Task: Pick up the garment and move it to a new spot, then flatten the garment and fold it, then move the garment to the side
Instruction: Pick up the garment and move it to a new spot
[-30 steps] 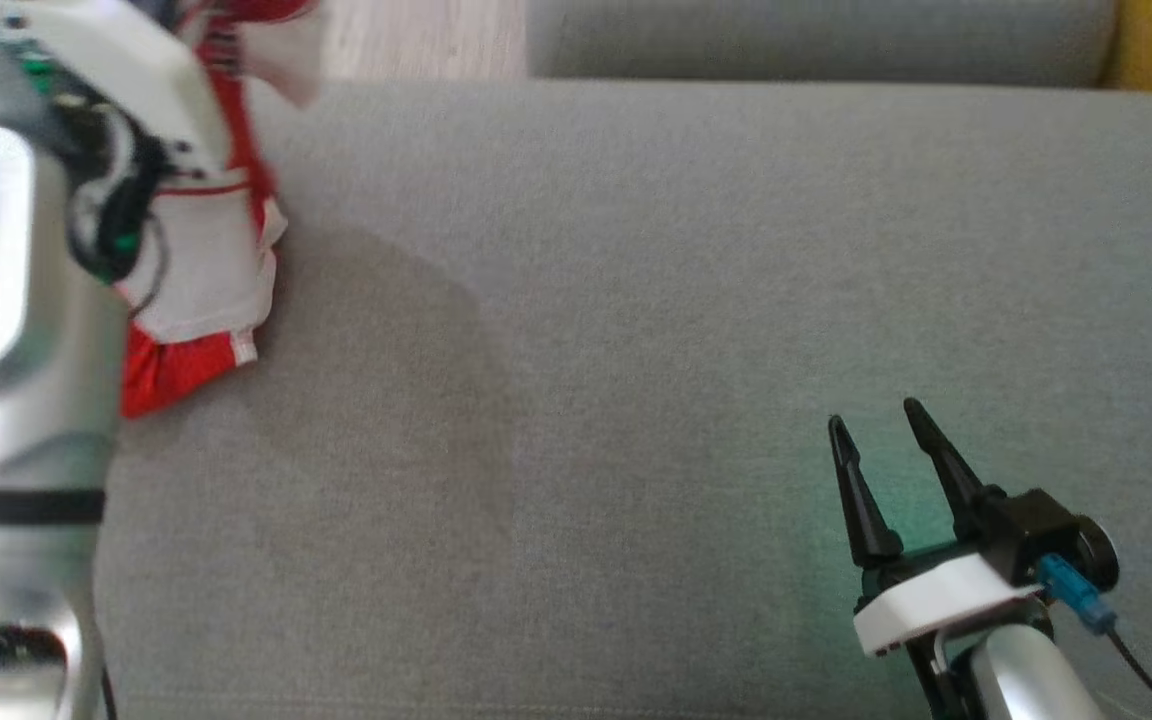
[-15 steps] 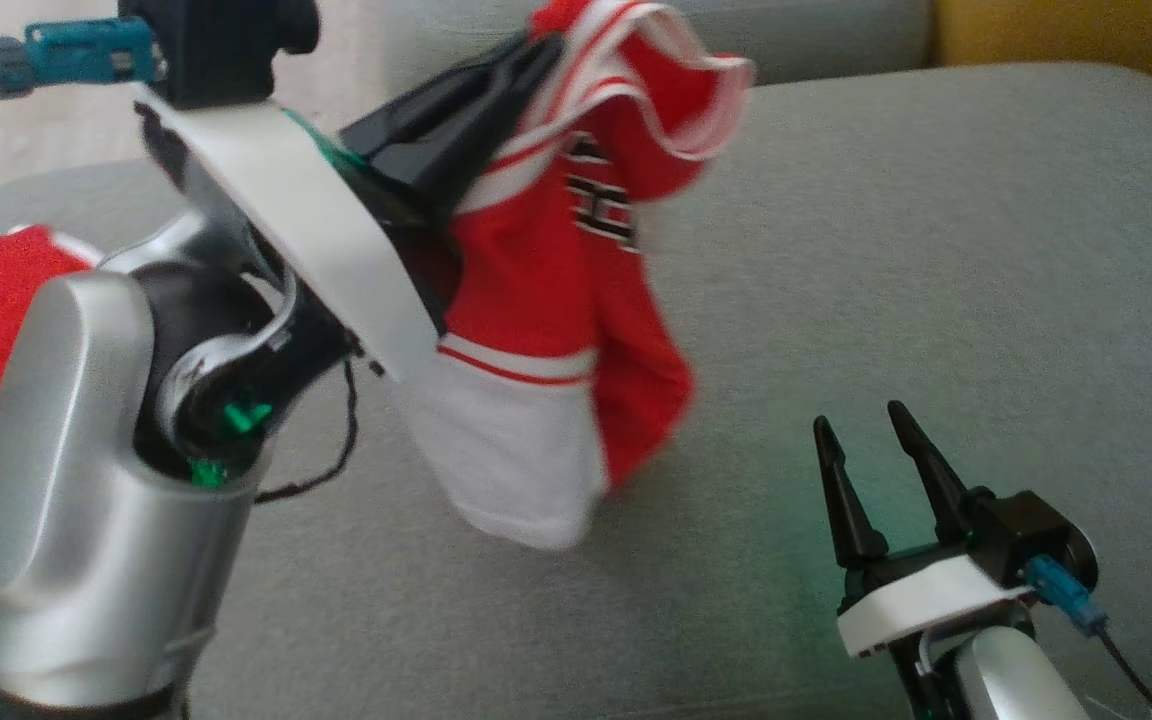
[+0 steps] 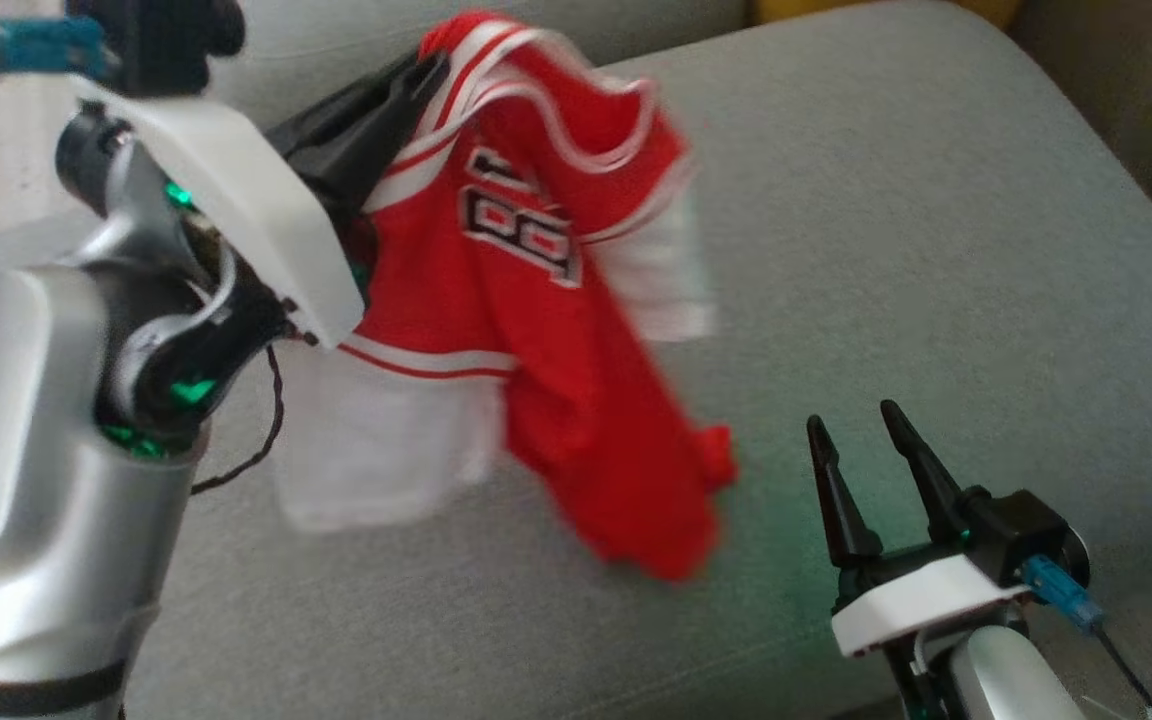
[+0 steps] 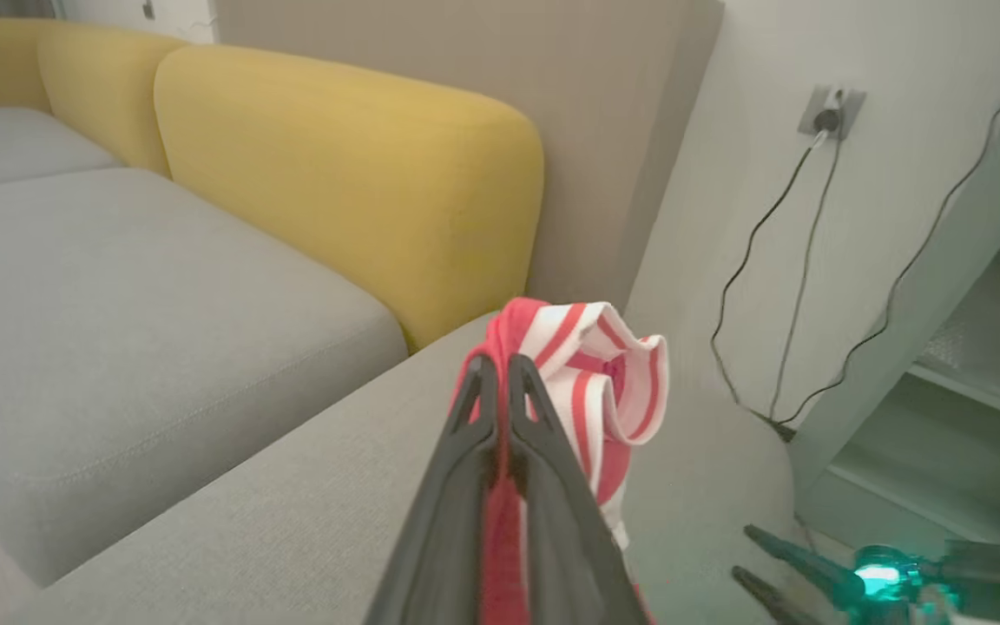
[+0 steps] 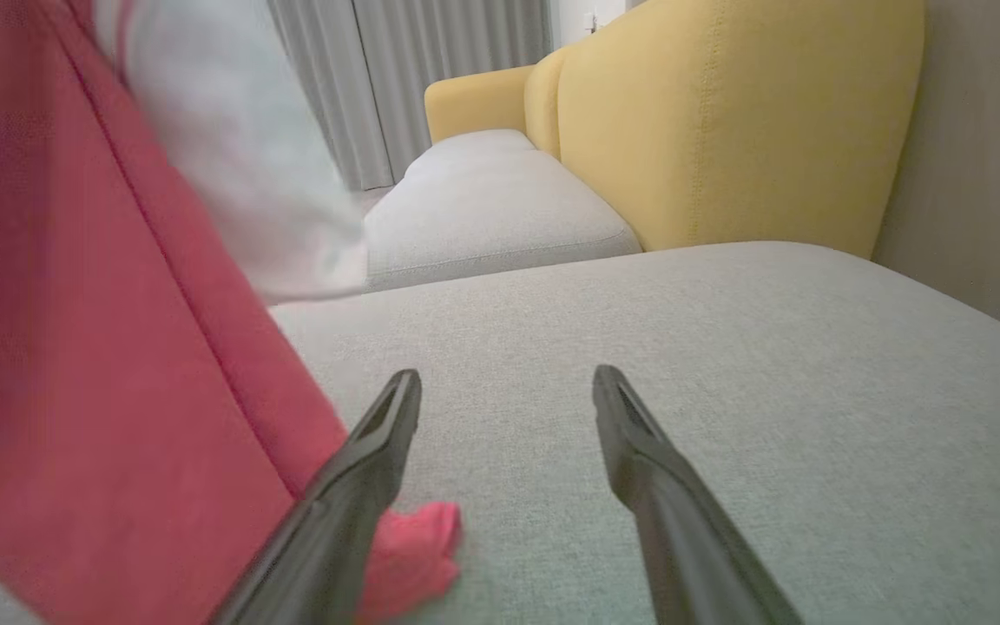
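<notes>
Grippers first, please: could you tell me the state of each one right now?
Left gripper: shut on the jersey.
Right gripper: open, holding nothing.

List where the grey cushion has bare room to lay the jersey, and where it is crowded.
Bare: the cushion between jersey, right gripper and yellow backrest. Crowded: the left, where the left gripper dangles the jersey.

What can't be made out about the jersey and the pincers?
Head view: jersey lettering motion-blurred; its white part partly behind the left arm.
Left wrist view: grip spot hidden between the shut left pincer fingers.
Right wrist view: jersey cut off by the left edge, beside the open right pincer.
</notes>
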You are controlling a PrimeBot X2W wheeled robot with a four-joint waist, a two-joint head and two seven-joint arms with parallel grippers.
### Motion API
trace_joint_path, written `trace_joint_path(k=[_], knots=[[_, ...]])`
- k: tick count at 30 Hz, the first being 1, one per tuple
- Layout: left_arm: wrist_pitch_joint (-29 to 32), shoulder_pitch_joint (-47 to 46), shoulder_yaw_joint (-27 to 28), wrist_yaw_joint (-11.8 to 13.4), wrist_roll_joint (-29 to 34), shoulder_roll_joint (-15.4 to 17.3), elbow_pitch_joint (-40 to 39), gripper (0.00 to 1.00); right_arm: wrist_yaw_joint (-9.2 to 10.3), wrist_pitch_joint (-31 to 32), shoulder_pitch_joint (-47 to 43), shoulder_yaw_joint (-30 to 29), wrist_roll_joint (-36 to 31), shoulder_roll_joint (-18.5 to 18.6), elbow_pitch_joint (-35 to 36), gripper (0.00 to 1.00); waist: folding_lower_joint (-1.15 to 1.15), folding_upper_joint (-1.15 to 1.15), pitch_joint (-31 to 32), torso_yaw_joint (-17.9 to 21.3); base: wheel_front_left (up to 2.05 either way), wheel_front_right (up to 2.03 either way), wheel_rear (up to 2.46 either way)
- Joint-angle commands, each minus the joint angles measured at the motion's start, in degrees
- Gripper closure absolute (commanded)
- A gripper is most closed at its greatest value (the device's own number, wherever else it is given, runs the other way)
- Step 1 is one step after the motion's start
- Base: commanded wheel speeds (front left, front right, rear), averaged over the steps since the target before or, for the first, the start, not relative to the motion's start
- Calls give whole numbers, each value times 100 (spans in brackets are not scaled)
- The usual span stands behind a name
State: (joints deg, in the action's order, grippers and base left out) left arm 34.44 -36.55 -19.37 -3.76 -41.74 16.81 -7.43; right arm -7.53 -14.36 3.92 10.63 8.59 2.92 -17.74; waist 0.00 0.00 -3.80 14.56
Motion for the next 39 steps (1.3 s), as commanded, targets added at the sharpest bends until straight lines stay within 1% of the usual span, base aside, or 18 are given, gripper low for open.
trace_joint_path(k=[1, 7, 9, 10, 13, 14, 15, 16, 20, 23, 26, 31, 35, 39], knots=[[-235, -280, 196, -84, 233, 241, 149, 100, 4, -63, 191, 137, 35, -3, 205, 0, 0, 0, -123, 182, 0, 0, 0], [-1204, -490, -111, -218, 943, 261, 1791, 100, 4, -63, 321, 186, 118, -3, 234, 0, 0, 0, -402, 435, 0, 0, 0], [-1562, -592, -176, -260, 992, 173, 2354, 100, 4, -63, 365, 211, 160, -3, 244, 0, 0, 0, -501, 499, 0, 0, 0], [-1562, -592, -176, -260, 992, 173, 2354, 100, 4, -63, 365, 211, 160, -3, 244, 0, 0, 0, -501, 499, 0, 0, 0], [-2183, -737, -129, -286, 960, -44, 3120, 100, 4, -63, 414, 251, 221, -4, 260, 0, 0, 0, -631, 562, 0, 0, 0], [-2375, -783, -107, -281, 973, -96, 3373, 83, 4, -63, 431, 268, 242, -4, 263, 0, 0, 0, -663, 579, 0, 0, 0], [-2582, -835, -106, -269, 1035, -122, 3595, 56, 4, -63, 444, 286, 260, -4, 267, 0, 0, 0, -687, 594, 0, 0, 0], [-2801, -892, -123, -233, 1150, -118, 3796, 0, 4, -63, 454, 302, 277, -4, 271, 0, 0, 0, -708, 605, 0, 0, 0], [-3526, -1050, -225, -33, 1571, -64, 4450, 0, 4, -63, 460, 310, 328, -4, 284, 0, 0, 0, -725, 576, 0, 0, 0], [-3957, -1056, -217, 108, 1684, -77, 4750, 0, 4, -63, 416, 296, 325, -4, 259, 0, 0, 0, -647, 483, 0, 0, 0], [-4342, -917, -179, 183, 1657, -178, 4817, 0, 4, -63, 345, 232, 289, -4, 242, 0, 0, 0, -514, 338, 0, 0, 0], [-4809, -301, -7, 423, 1492, -467, 4405, 0, 4, -63, 193, 53, 108, -4, 266, 0, 0, 0, -256, 25, 0, 0, 0], [-4919, 564, 118, 658, 1415, -726, 3740, 0, 4, -63, 55, -143, -96, -4, 325, 0, 0, 0, -63, -252, 0, 0, 0], [-4939, 1514, 86, 902, 1612, -910, 2999, 0, 4, -63, -90, -356, -267, -4, 401, 0, 0, 0, 76, -547, 0, 0, 0]])
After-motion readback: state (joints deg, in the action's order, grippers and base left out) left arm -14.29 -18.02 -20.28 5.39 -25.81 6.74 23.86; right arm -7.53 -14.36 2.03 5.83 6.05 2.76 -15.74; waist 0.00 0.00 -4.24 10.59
